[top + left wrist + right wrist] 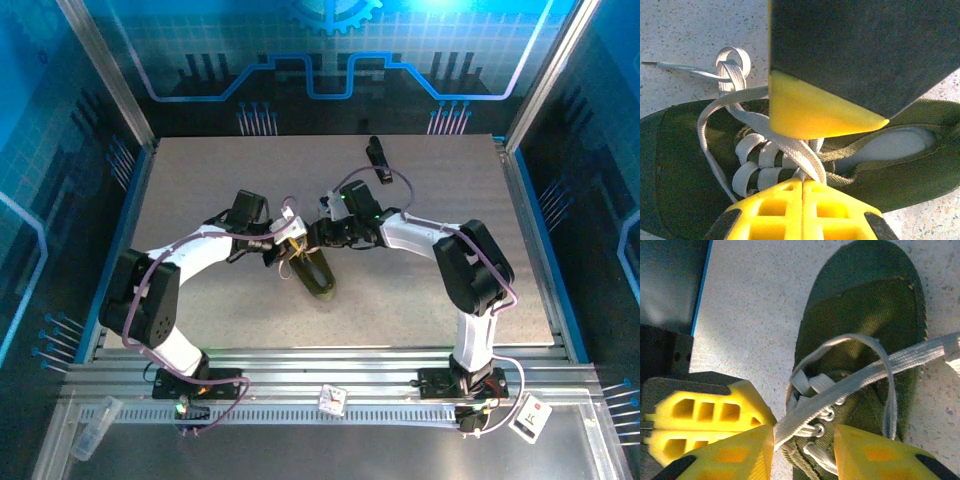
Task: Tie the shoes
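Olive-green shoe (318, 275) near tabletop (200, 180) centre, just beneath both tools. Left tool (802, 182) clenched on whitish lace (790, 149). Right tool (805, 437) released, fingers straddling lace. Laces loose, looped, untied.

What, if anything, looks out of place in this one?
Nothing damaged. The laces of the shoe are loose, one tip trailing onto the table; the left gripper pinches one strand. A small black object lies alone on the table, beyond the shoe.

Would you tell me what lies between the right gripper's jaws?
In the right wrist view, a flat lace strand crosses that gap, over the shoe.
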